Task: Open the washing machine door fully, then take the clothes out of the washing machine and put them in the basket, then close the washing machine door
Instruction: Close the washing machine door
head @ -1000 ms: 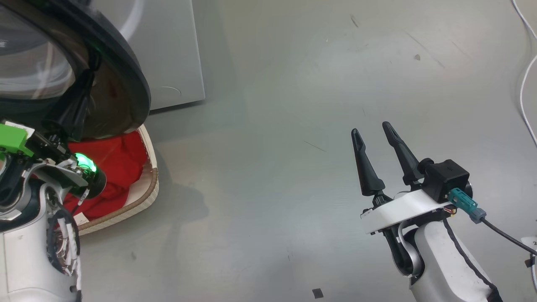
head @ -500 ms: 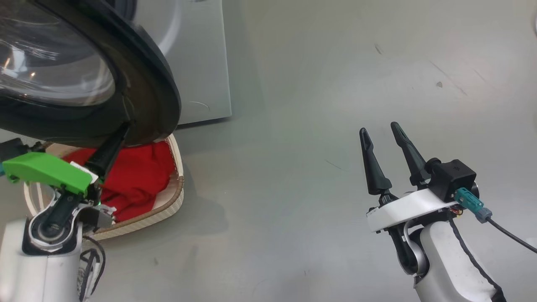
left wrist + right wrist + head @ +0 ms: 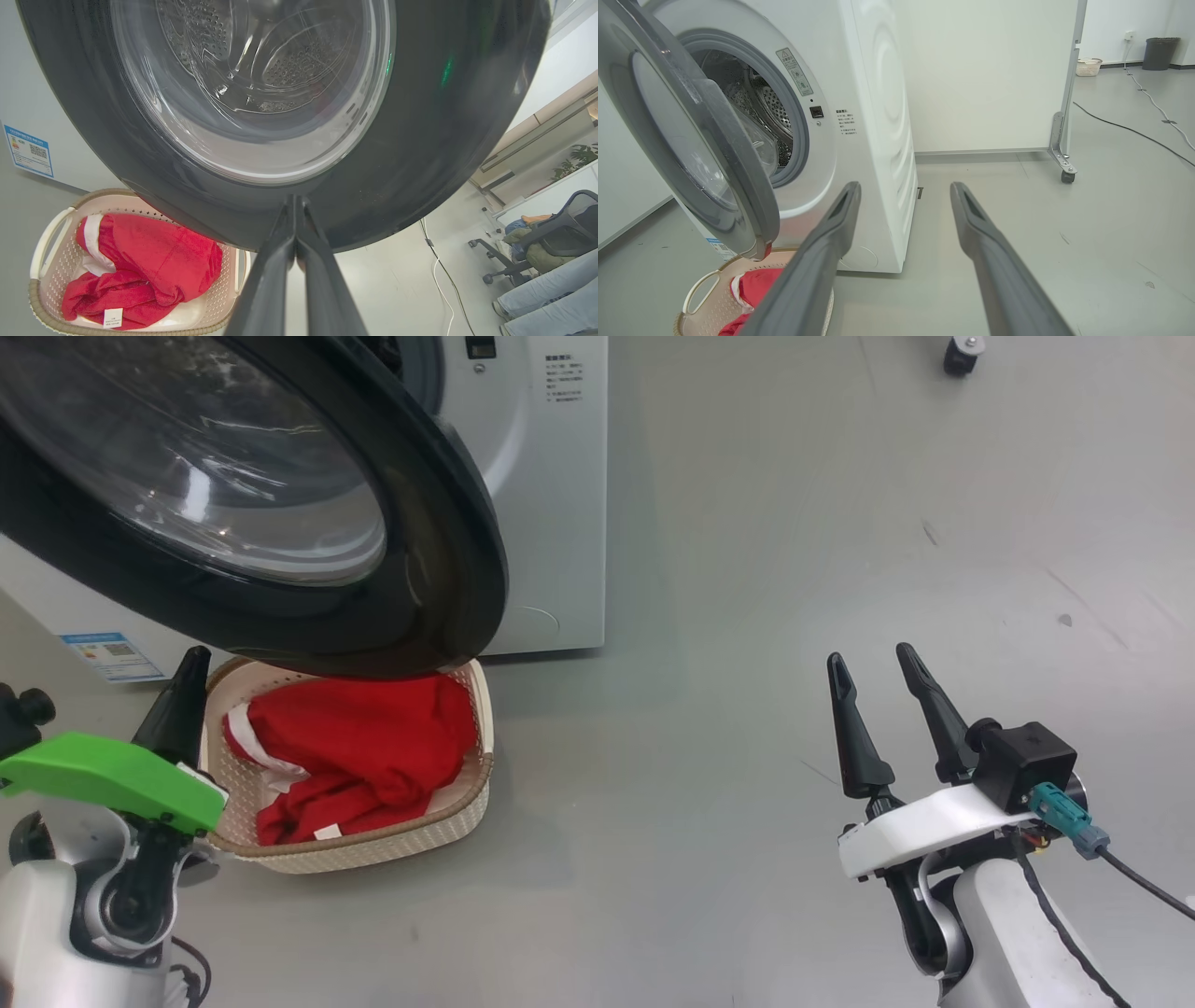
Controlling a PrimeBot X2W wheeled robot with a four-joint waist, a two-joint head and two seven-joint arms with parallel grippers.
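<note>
The washing machine (image 3: 546, 476) stands at the back with its drum (image 3: 756, 107) in sight. The washing machine door (image 3: 439, 551), black-rimmed with a glass bowl (image 3: 252, 84), hangs partly open over the basket (image 3: 373, 845). Red clothes (image 3: 369, 742) with white trim lie in that cream basket (image 3: 46, 298). My left gripper (image 3: 191, 667) is shut with nothing in it, left of the basket. In the left wrist view its tips (image 3: 295, 203) sit right at the door's lower outer rim. My right gripper (image 3: 870, 658) hangs open over bare floor, far right of the machine, holding nothing (image 3: 905, 186).
A blue label (image 3: 103, 656) sits low on the machine's front. A white panel on casters (image 3: 1064, 163) stands right of the machine, with cables (image 3: 1134, 130) across the floor beyond. An office chair (image 3: 560, 228) and a seated person's legs (image 3: 546, 298) are off to the side.
The head camera has tilted up, bringing the machine's front and the whole basket into view. My left gripper has come from under the door's rim to the basket's left. The right arm holds its pose.
</note>
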